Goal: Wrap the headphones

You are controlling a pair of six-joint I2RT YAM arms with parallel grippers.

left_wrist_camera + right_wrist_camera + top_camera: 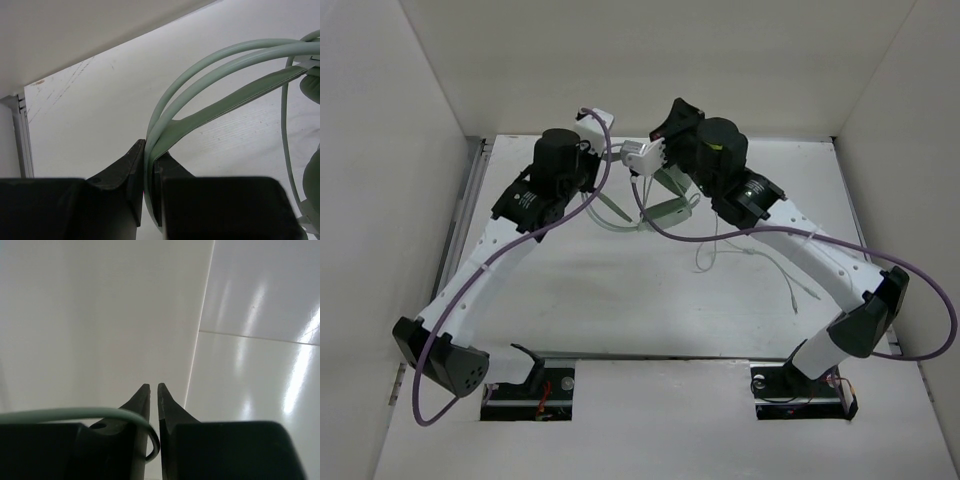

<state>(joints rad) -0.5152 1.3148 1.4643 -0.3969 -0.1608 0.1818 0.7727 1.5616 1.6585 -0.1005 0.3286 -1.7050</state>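
The pale mint-green headphones [665, 208] are held up above the table's far middle. My left gripper [149, 147] is shut on their thin double headband [220, 65]; in the top view its fingers [588, 185] are mostly hidden under the wrist. An earcup [311, 180] shows at the right edge of the left wrist view. My right gripper [154, 386] [640, 153] is raised beside the headphones, pointing at the wall. Its jaws are almost together, with the thin pale cable [75, 414] looping into the gap between them. The rest of the cable [760, 258] trails over the table to the right.
White walls [650, 60] enclose the table on three sides, with a metal rail [470, 190] along the left edge. Thick purple arm cables [605, 165] hang close to the headphones. Both arms' bases [525, 385] sit at the near edge.
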